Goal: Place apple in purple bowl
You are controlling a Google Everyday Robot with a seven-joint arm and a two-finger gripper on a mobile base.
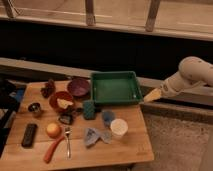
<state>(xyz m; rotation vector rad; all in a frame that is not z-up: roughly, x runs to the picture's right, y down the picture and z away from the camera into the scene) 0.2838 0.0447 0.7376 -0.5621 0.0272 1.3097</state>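
Saw gripper [151,95] fingers spread wide, clamped on nothing, tips just beside right front corner of green tray [115,89]; could not tell whether touching. Found white arm extended from right, forearm sloping down-left. Spotted apple [53,130], yellow-orange with reddish blush, on wooden table [127,146] front left, well apart from purple bowl [78,87] beside tray.

I see everything in dim, warm, yellowish light; the wooden table [130,145] is softly lit, while the dark band [100,47] behind it is almost black. The gripper [151,95], just right of the green tray [115,75], looks pale yellow, and the white arm [192,72] above it catches the most light.
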